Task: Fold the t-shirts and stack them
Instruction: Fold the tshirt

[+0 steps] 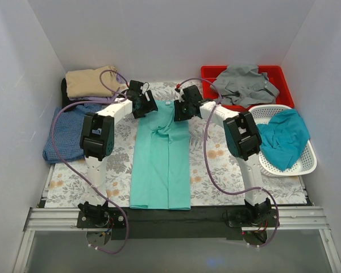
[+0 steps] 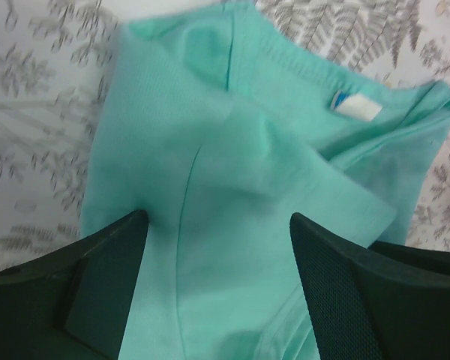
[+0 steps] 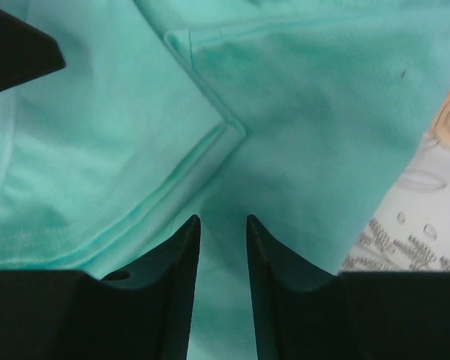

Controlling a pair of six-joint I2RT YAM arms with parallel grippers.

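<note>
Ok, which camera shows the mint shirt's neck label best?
The left wrist view: the white label sits close up inside the collar of the mint shirt. From the top camera the label is too small to make out. The right wrist view shows only folded mint fabric, no label.

Two bench-mounted robot arms are showing the same livery. The left arm (image 1: pixel 96 136) and the right arm (image 1: pixel 241 133) are each wearing smooth white link shells between bulky, rounded black joint housings. Both are ending in squat black bases (image 1: pixel 96 219) cluttered with small fittings. A lavender cable (image 1: pixel 53 133) is looping wide off the left arm, and a matching one (image 1: pixel 206 153) is trailing down the right. The left gripper (image 1: pixel 145 107) is showing broad, matte black fingers (image 2: pixel 360 285), one of them finely mesh-textured on its inner face. The right gripper (image 1: pixel 181 109) is showing slimmer black fingers (image 3: pixel 176 285), which are tapering to curved points.
</note>
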